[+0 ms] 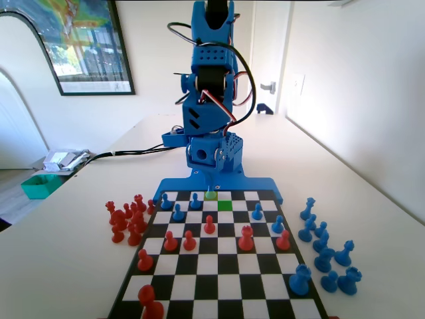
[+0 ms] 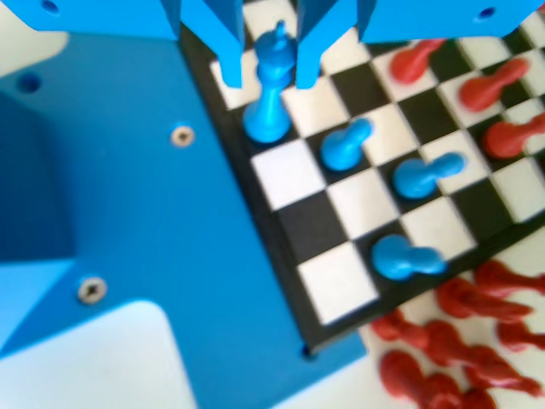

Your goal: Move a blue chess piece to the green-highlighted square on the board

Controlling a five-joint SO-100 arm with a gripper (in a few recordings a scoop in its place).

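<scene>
While the blue two-finger gripper [image 2: 266,72] stands closed on the slim blue plastic chess piece [image 2: 271,89], upright on the checkered board's [image 2: 341,281] edge row, stay clenched centrally on the stem while lifting toward the bright green square [image 1: 225,206] at five o'clock.

wrist view blurred, red pieces [image 2: 460,375] cut off at lower-right edge
</scene>
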